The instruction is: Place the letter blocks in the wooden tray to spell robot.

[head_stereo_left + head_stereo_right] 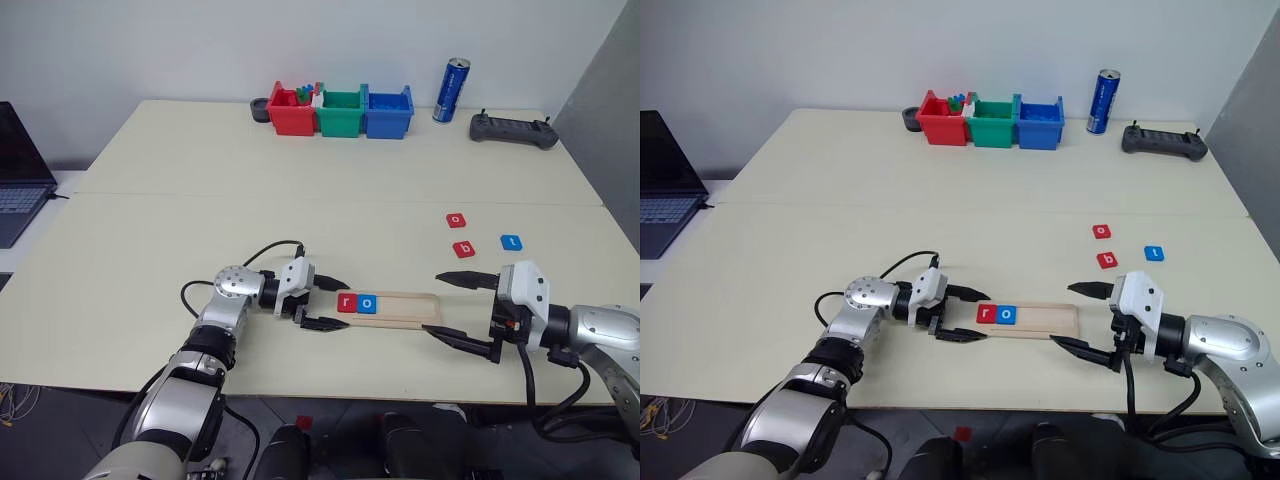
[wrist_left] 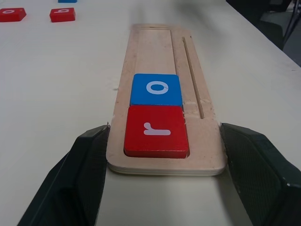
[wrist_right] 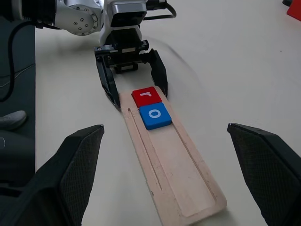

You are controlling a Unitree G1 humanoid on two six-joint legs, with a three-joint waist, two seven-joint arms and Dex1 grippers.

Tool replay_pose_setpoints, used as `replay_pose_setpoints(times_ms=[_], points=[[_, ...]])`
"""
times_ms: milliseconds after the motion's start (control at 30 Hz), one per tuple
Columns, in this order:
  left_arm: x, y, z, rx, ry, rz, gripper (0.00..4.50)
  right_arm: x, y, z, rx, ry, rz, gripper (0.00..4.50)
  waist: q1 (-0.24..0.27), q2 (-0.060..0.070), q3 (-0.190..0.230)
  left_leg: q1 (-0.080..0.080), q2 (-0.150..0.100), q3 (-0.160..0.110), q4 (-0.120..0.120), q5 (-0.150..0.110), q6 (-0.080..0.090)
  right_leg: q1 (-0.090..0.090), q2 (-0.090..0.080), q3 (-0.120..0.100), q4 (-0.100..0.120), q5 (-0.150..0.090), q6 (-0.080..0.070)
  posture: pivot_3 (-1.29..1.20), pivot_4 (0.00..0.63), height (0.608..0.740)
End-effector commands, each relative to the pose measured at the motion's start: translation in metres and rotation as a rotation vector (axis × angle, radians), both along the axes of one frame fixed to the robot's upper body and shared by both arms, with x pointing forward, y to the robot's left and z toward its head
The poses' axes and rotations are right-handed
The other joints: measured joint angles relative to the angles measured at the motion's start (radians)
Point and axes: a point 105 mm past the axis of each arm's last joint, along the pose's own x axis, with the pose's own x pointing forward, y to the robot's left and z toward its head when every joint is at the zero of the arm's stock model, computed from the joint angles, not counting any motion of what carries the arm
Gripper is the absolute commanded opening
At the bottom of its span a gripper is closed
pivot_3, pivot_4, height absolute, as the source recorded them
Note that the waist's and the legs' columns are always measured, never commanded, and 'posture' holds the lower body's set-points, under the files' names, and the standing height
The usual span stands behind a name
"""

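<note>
Left gripper (image 1: pixel 342 304) first, low at the near edge of the table (image 1: pixel 150 230): its two black fingers are clamped across the left end of the wooden tray (image 1: pixel 405 310), one finger against each long side, so the tray end sits squeezed between them. The left wrist view shows both pads hugging the pale wood right at the corner.

On to the tray itself. It lies flat and lengthwise between the two grippers. Two letter blocks are seated in it at the held end: the red r (image 1: pixel 347 303) nearest the left gripper, and the blue o (image 1: pixel 367 303) touching it on the far side. From the o to the tray's right end the recess is bare wood, and a thin slot runs along one long edge.

Over at the tray's right end, the right gripper (image 1: pixel 452 309) hovers with fingers spread wide. One tip is beyond the tray's far side, one past its near side, and neither touches the wood.

Three blocks are off the tray, on the table beyond its right end: a red b (image 1: pixel 464 249) closest, a blue t (image 1: pixel 511 242) just beside it, and a red o (image 1: pixel 456 220) a little further back.

Well beyond the tray, along the table's back edge, stand a red bin (image 1: pixel 290 112), a green bin (image 1: pixel 341 113) and a blue bin (image 1: pixel 389 113) in a row, then a blue can (image 1: pixel 451 90) and a dark handheld controller (image 1: pixel 513 130). Far off past the tray's left end sits a laptop (image 1: pixel 20 180).
</note>
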Motion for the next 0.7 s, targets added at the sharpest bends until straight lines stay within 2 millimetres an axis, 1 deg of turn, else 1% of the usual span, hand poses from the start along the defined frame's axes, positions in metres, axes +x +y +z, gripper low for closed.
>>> replay_pose_setpoints(times_ms=[33,167,367,700], points=[[0.005,-0.007,0.005,-0.005,-0.024,-0.007,3.37,0.0,0.003,0.007,-0.004,-0.041,0.011,4.5,0.0,0.0,0.0,0.0,0.0,0.0,0.0,0.0,0.0,0.0,0.0,0.0,0.0,0.0,0.0,0.0,0.15,0.74],[0.006,-0.018,-0.001,-0.004,-0.022,0.003,3.37,0.0,0.003,0.007,0.002,-0.042,-0.003,4.5,0.001,0.0,0.0,0.0,0.0,0.0,0.0,0.0,0.0,0.0,0.0,0.0,0.0,0.0,0.0,0.0,0.15,0.74],[0.004,-0.031,-0.003,-0.022,-0.018,-0.014,3.37,0.001,0.005,0.007,0.004,-0.044,-0.006,4.5,0.002,0.0,0.0,0.0,0.0,0.0,0.0,0.0,0.0,0.0,0.0,0.0,0.0,0.0,0.0,0.0,0.15,0.74],[0.006,-0.029,-0.002,-0.012,-0.016,-0.005,3.37,0.003,0.005,0.007,0.001,-0.049,-0.013,4.5,0.002,0.0,0.0,0.0,0.0,0.0,0.0,0.0,0.0,0.001,0.0,0.0,0.0,0.0,0.0,0.0,0.15,0.74]])
